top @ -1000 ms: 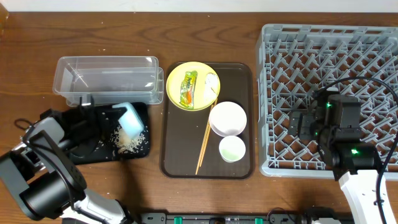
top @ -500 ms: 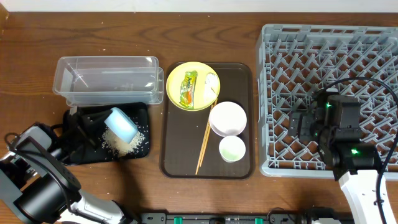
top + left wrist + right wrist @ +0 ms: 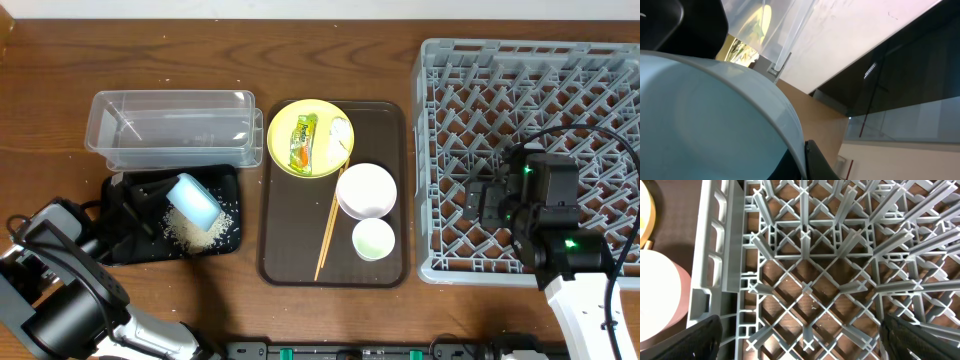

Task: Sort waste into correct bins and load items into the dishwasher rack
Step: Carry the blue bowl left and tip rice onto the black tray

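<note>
My left gripper [image 3: 165, 203] is shut on the rim of the light blue bowl [image 3: 194, 200], holding it tilted over the flat black tray [image 3: 228, 178]. Loose white rice [image 3: 196, 232] lies on that tray. In the left wrist view the bowl [image 3: 705, 120] fills the lower left of the frame, with one finger [image 3: 812, 160] pressed on its rim. The yellow plate [image 3: 282, 125] carries the green-and-orange wrapper [image 3: 303, 141] and the white tissue [image 3: 341, 131]. The white bowl [image 3: 366, 190], the pale green cup [image 3: 373, 238] and the chopsticks [image 3: 328, 232] lie on the brown tray. My right gripper [image 3: 478, 205] is open and empty over the grey rack [image 3: 530, 90].
The clear tub [image 3: 170, 128] stands behind the black tray. The dark brown serving tray [image 3: 395, 125] sits between the tub and the rack. In the right wrist view the rack's lattice [image 3: 805, 285] is under the open jaws [image 3: 805, 340], with the white bowl [image 3: 660, 300] at the left.
My left arm has drawn back to the left, carrying the blue bowl a little left over the black tray. The right arm has not moved.
</note>
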You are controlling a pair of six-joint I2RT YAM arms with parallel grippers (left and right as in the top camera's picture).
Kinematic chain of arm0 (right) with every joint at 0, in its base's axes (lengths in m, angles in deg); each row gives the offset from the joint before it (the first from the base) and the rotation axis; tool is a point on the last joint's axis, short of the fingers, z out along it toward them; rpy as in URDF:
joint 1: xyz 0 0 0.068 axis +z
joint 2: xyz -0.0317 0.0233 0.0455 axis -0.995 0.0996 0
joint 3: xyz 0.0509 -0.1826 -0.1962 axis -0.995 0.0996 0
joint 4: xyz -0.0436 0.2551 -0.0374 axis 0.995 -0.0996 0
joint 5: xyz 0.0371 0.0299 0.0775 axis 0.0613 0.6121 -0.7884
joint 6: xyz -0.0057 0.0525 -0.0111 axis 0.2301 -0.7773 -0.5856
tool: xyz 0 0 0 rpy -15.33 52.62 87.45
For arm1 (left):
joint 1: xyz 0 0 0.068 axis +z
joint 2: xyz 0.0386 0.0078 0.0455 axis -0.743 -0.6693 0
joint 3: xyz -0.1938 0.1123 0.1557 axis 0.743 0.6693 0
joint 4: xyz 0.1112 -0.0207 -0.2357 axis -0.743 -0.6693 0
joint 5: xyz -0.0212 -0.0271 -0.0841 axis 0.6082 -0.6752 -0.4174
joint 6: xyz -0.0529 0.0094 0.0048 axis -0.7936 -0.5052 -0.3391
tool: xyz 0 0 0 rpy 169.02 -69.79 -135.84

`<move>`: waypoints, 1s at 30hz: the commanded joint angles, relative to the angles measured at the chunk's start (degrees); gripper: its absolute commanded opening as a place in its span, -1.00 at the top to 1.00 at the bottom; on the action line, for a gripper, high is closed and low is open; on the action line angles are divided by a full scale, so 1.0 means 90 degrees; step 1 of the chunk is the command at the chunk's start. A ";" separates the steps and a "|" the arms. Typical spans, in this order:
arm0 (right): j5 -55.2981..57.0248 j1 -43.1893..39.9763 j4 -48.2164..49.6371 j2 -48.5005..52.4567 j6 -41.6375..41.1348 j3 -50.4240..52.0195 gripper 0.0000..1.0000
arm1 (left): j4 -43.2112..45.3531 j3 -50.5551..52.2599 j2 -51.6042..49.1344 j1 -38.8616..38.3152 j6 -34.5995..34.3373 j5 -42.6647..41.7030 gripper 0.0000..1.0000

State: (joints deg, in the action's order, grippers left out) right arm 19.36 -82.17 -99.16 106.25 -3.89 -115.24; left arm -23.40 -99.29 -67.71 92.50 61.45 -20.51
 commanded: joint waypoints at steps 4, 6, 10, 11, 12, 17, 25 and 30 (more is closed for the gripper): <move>0.0078 0.0061 -0.0019 -0.0022 -0.0022 -0.0124 -0.98 | -0.0061 0.0034 -0.0010 0.0034 -0.0061 -0.0172 0.88; 0.0124 0.0061 -0.0024 -0.0022 -0.0024 -0.0124 -0.98 | -0.0078 0.0032 -0.0010 0.0034 -0.0049 -0.0172 0.88; 0.0143 0.0061 -0.0039 -0.0022 -0.0024 -0.0124 -0.99 | -0.0053 0.0007 0.0061 0.0029 0.1858 -0.0172 0.88; 0.0143 0.0061 -0.0036 -0.0022 -0.0024 -0.0124 -0.99 | -0.0053 0.0007 0.0087 0.0029 0.2480 -0.0172 0.88; 0.0143 0.0061 -0.0034 -0.0022 -0.0024 -0.0124 -0.99 | -0.0061 0.0010 0.0100 0.0029 0.3043 -0.0158 0.88; 0.0143 0.0061 -0.0041 -0.0022 -0.0024 -0.0124 -0.98 | -0.0080 0.0007 0.0102 0.0029 0.3109 -0.0170 0.88; 0.0143 0.0061 -0.0041 -0.0022 -0.0027 -0.0124 -0.98 | -0.0389 0.0007 0.0121 -0.0022 0.2878 -0.0172 0.88; 0.0143 0.0058 -0.0039 -0.0022 -0.0024 -0.0124 -0.99 | -0.0950 0.0007 0.0559 -0.0549 0.3490 -0.0141 0.88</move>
State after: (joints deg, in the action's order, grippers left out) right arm 20.04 -82.17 -99.47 106.25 -3.89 -115.24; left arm -30.31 -99.29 -66.42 90.55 87.66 -20.48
